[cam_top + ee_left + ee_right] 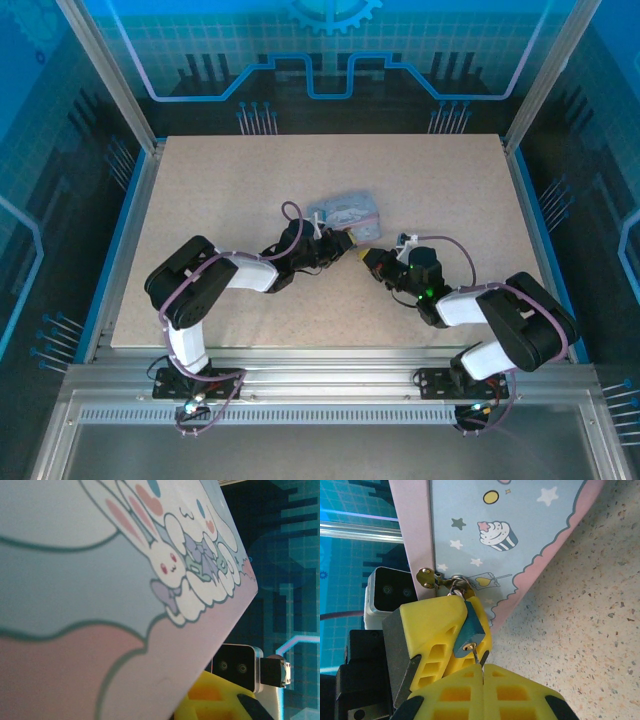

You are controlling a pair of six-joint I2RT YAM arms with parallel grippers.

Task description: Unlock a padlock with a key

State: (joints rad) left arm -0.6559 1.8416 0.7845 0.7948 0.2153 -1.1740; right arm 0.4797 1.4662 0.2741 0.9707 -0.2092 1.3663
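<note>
left gripper [343,243]: clamped on the padlock [468,632], centre-left in the right wrist view
right gripper [483,672]: pinching the key [476,655], bottom centre, tip at the padlock's base
padlock: hooked on the tin [520,555] hasp

No word, number or brand name can be read anywhere. The nearest things to signs are printed drawings. In the right wrist view the pale blue tin [535,555] bears a cupcake [498,535], small stars [547,495] and a yellow dot [491,497]. In the left wrist view it bears white cartoon rabbits [167,565]. A gear emblem [335,12] stands on the blue back wall [200,40].
</note>
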